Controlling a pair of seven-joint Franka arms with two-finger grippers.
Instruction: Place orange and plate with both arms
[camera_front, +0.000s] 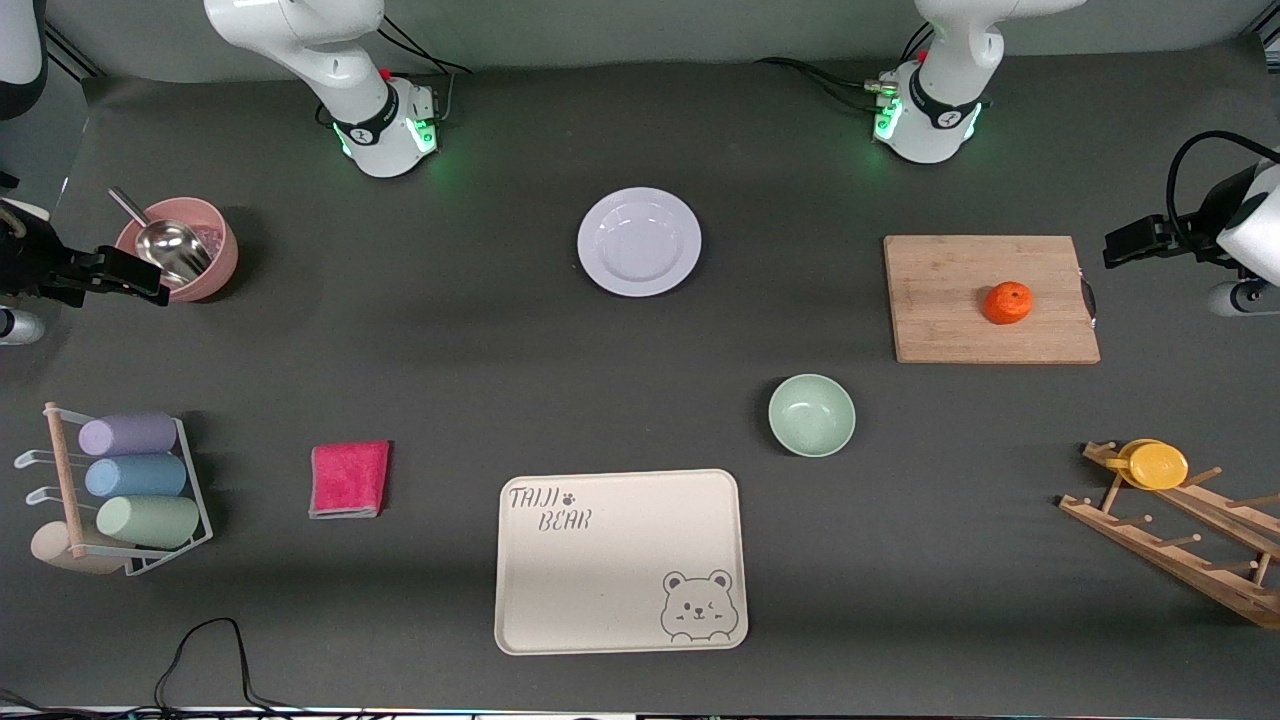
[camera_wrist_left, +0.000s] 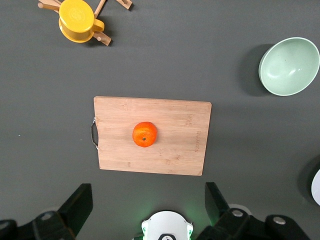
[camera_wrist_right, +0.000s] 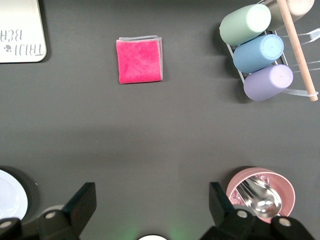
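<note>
orange (camera_front: 1007, 302) sits on the bamboo cutting board (camera_front: 950, 330) toward the left arm's end of the table; left gripper (camera_wrist_left: 148, 210) hangs high above it, fingers spread, empty. plate (camera_front: 639, 241) lies mid-table (near the bases); right gripper (camera_wrist_right: 150, 212), fingers also spread, waits up near the pink bowl (camera_front: 205, 262), so the plate looks like its job.

Orange (camera_front: 1007, 302): small, round, bright orange, tiny dark stem dimple facing up; sits on wooden cutting board (camera_front: 992, 298), toward board's handle end, at left arm's end of tabletop. Nothing touches it.

Plate (camera_front: 639, 241): round, glossy, pale lavender-white, wide rim, shallow centre; lies flat, upright, empty, on bare tabletop between arm bases, well apart from orange, farther from front camera than mint-green bowl (camera_front: 811, 415).
</note>
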